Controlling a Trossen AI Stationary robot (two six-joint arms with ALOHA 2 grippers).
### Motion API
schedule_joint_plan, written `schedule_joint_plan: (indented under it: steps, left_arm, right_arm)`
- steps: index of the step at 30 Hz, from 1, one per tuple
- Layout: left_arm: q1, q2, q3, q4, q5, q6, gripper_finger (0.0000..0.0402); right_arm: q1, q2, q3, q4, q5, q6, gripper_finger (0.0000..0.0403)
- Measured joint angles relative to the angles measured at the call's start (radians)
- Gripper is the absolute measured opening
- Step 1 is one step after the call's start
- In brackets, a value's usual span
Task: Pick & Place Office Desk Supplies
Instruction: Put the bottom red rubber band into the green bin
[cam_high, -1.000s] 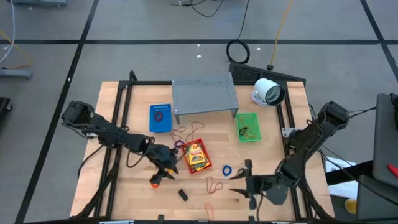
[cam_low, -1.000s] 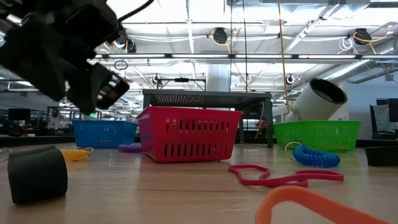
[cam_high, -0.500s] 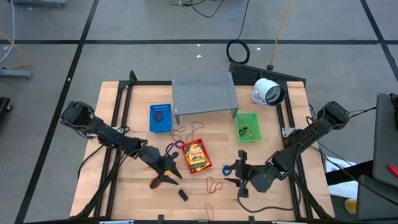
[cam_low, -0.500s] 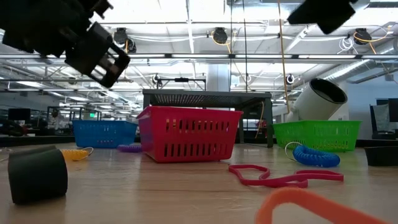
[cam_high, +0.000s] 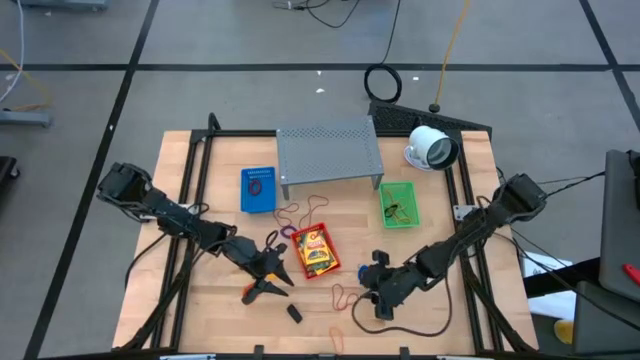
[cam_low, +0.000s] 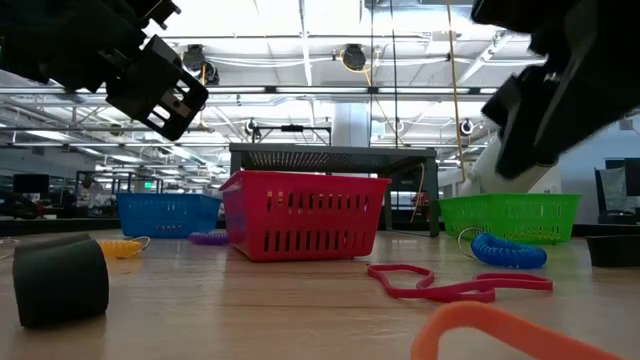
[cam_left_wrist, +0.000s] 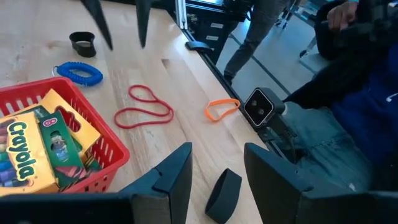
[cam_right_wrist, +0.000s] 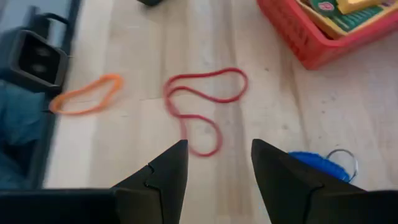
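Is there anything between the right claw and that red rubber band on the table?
Nothing visible. In its wrist view the right gripper hangs open above bare wood, and the red rubber band lies just ahead of it. The blue coil sits off to one side.

open claw (cam_left_wrist: 216, 171), black clip (cam_left_wrist: 223, 191), red band (cam_left_wrist: 142, 106), crayon pkt (cam_left_wrist: 37, 149)

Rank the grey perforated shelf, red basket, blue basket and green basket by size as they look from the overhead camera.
1. Grey perforated shelf, clearly largest.
2. Red basket.
3. Blue basket and green basket: near alike, too close to rank.
The baskets sit on the table and the shelf's top is raised nearer the camera, but the order is fair as they look.
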Motion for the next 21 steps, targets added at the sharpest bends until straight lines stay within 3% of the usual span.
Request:
schedule_joint_plan:
  steps: [12, 21]
  left_arm:
    - [0.0, 0.0, 0.0, -0.053, 0.0, -0.003, 0.0152]
    - [0.0, 0.0, 0.0, -0.054, 0.008, -0.026, 0.0152]
  right_arm:
    - [-0.018, 0.147, 0.133, 0.006, -0.025, -0.192, 0.0166]
    - [0.014, 0.208, 0.135, 0.059, -0.024, -0.198, 0.0166]
